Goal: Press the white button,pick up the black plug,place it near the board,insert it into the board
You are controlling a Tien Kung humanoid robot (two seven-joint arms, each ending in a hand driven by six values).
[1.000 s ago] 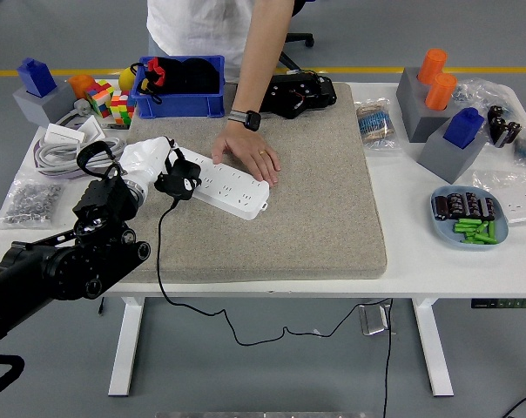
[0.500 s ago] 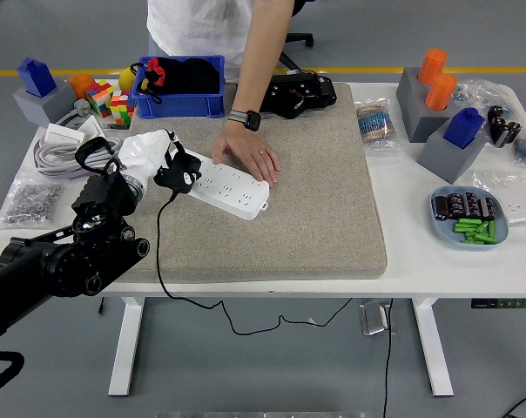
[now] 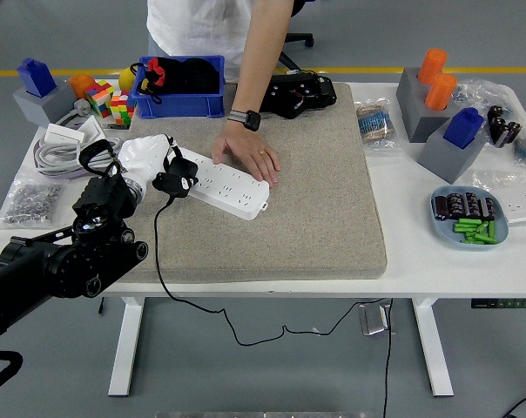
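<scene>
**Q:** ok so where's the plug right now, and what's the robot's hand doing with it?

**A:** The black plug (image 3: 176,182) is at the left end of the white power strip (image 3: 225,185), sitting right on top of that end. The left hand (image 3: 148,159), which looks white-gloved, is wrapped around it with fingers curled, so it's holding the plug. I can't tell if the prongs are actually in a socket or just resting on the strip. The plug's black cord (image 3: 158,261) drops off the near edge of the table and loops under it.

**Q:** and the strip itself?

**A:** It lies diagonally on the grey felt mat (image 3: 315,200), left end farther, right end nearer. A person standing at the far side has a hand (image 3: 248,154) pressed flat on the strip's right half, touching it. There's a dark watch (image 3: 246,118) on that wrist.

**Q:** can you see the white button?

**A:** Nope, too small to pick out on the strip.

**Q:** right arm?

**A:** Not in the shot at all. Only the black left arm (image 3: 63,261) comes in from the near left corner.

**Q:** anything else around?

**A:** A blue bin (image 3: 180,103) at the far left of the mat, some colourful cubes (image 3: 111,103) left of it, and a coil of grey cable (image 3: 58,152) just left of the robot's hand. On the right side of the white table (image 3: 420,261) there's a blue dish (image 3: 469,218) with green and black bits, plus grey blocks (image 3: 437,122) with orange and blue pieces on top.
</scene>
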